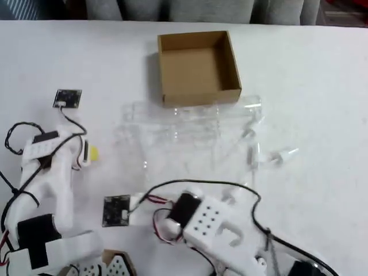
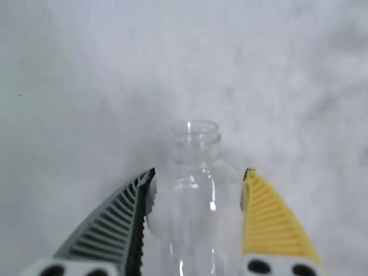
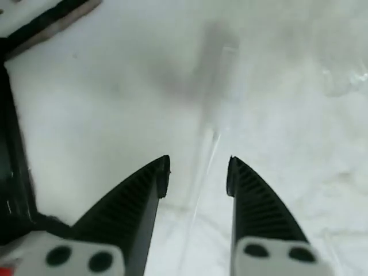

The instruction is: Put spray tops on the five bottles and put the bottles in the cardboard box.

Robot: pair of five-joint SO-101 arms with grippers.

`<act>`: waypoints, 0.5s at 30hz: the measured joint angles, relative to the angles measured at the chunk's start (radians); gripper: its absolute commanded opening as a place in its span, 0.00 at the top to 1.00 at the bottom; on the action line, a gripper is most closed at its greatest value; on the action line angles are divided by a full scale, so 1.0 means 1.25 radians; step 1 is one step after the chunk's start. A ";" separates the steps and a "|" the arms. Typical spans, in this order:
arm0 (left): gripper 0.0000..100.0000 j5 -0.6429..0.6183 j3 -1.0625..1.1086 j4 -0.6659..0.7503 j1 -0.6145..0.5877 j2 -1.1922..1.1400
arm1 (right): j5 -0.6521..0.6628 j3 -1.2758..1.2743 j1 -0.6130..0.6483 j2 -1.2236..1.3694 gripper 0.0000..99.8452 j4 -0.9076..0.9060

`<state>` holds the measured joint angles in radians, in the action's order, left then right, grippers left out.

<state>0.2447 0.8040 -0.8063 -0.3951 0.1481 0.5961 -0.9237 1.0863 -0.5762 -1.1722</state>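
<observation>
- Left gripper [image 2: 199, 172] pinched shut around a capless bottle [image 2: 192, 201], neck left free, likely for a top.
- Right gripper [image 3: 198, 164] spread wide astride a thin clear tube [image 3: 210, 149], gripping nothing.
- No bottles yet inside the cardboard box [image 1: 201, 96].

We see a white tabletop [image 1: 322, 86] spread across the whole scene. Near its middle lies a clear, shallow plastic tray [image 1: 138, 109]. Beyond the far edge hang grey fabric folds [image 1: 201, 8], with a blue-striped cloth [image 1: 20, 8] at one corner and a red object [image 1: 345, 4], too cropped to identify, at the other.
</observation>
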 measured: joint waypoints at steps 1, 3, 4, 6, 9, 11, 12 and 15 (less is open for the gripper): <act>0.98 0.000 0.000 0.000 0.000 0.000 | -0.015 0.000 0.001 0.015 0.86 0.017; 0.98 0.000 0.000 0.000 0.000 0.000 | -0.039 0.004 0.004 0.033 0.86 0.031; 0.98 0.000 0.000 0.000 0.000 0.000 | -0.050 0.007 0.001 0.034 0.86 0.034; 0.98 0.000 0.000 0.000 0.000 0.000 | -0.066 0.014 0.002 0.036 0.86 0.042; 0.98 0.000 0.000 0.000 0.000 0.000 | -0.090 0.014 0.014 0.044 0.82 0.070; 0.98 0.000 0.000 0.000 0.000 0.000 | -0.114 0.012 0.026 0.043 0.81 0.095; 0.98 0.000 0.000 0.000 0.000 0.000 | -0.126 0.012 0.029 0.043 0.81 0.108; 0.98 0.000 0.000 0.000 0.000 0.000 | -0.145 -0.015 0.045 0.043 0.82 0.160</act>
<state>0.2447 0.8040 -0.8063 -0.3951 0.1481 0.4150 -0.9421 1.1431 -0.5224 -0.9728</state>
